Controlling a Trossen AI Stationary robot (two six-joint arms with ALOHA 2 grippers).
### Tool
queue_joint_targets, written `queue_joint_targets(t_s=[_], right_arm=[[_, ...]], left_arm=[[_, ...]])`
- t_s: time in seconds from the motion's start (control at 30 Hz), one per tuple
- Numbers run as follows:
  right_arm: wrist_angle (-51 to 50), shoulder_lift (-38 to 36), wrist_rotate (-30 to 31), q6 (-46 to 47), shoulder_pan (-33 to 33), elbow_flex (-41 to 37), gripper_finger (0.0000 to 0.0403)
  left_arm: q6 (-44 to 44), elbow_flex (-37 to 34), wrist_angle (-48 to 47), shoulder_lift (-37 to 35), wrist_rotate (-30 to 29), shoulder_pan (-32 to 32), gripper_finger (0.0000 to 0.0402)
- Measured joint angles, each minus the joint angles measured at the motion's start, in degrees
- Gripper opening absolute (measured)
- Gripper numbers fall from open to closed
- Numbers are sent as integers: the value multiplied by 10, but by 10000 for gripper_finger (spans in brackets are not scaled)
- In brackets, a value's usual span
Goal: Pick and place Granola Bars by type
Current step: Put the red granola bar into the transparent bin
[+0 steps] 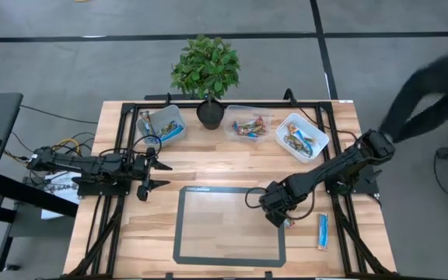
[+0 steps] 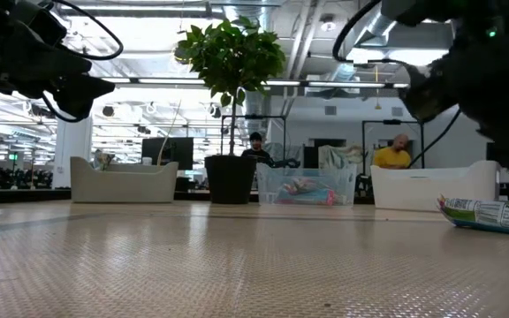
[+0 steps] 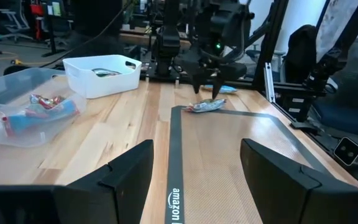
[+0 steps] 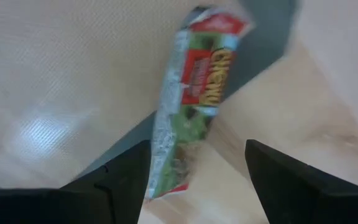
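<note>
A granola bar [image 4: 194, 93] in a red, green and white wrapper lies flat across the dark right border of the mat [image 1: 232, 225]. It also shows in the high view [image 1: 289, 223], the left wrist view [image 3: 207, 106] and the low view [image 2: 489, 215]. My right gripper [image 4: 197, 149] is open and hovers just above it, pointing down, with a finger on either side and clear of the wrapper [image 1: 278, 214]. A blue-and-white bar [image 1: 323, 231] lies on the wood right of the mat. My left gripper [image 1: 166, 175] is open and empty at the table's left [image 3: 197, 155].
Three tubs stand along the far edge: a white one at the left [image 1: 164, 124], a clear one in the middle [image 1: 249, 126] and a white one at the right [image 1: 302, 136], each holding bars. A potted plant [image 1: 206, 78] stands between them. People show in the room behind.
</note>
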Motion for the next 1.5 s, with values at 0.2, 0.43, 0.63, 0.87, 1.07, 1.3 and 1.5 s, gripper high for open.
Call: queue_joint_targets(t_s=[0.2, 0.43, 0.63, 0.87, 1.07, 1.3, 1.5], right_arm=[[21, 62, -19, -14, 2, 0, 255], [41, 99, -37, -45, 0, 2, 251], [47, 97, -47, -50, -10, 2, 174], [55, 83, -38, -51, -16, 0, 57], [76, 56, 3, -48, -29, -1, 15], [154, -12, 103, -78, -89, -1, 22], [241, -59, 197, -197, -189, 0, 18]], left_arm=[[-5, 0, 0, 0, 0, 0, 233], [-8, 0, -1, 0, -1, 0, 233], [-9, 0, -1, 0, -1, 0, 233], [-9, 0, -2, 0, -1, 0, 233], [-9, 0, -2, 0, 0, 0, 233], [-9, 0, -3, 0, 0, 0, 233], [-9, 0, -3, 0, -1, 0, 233]])
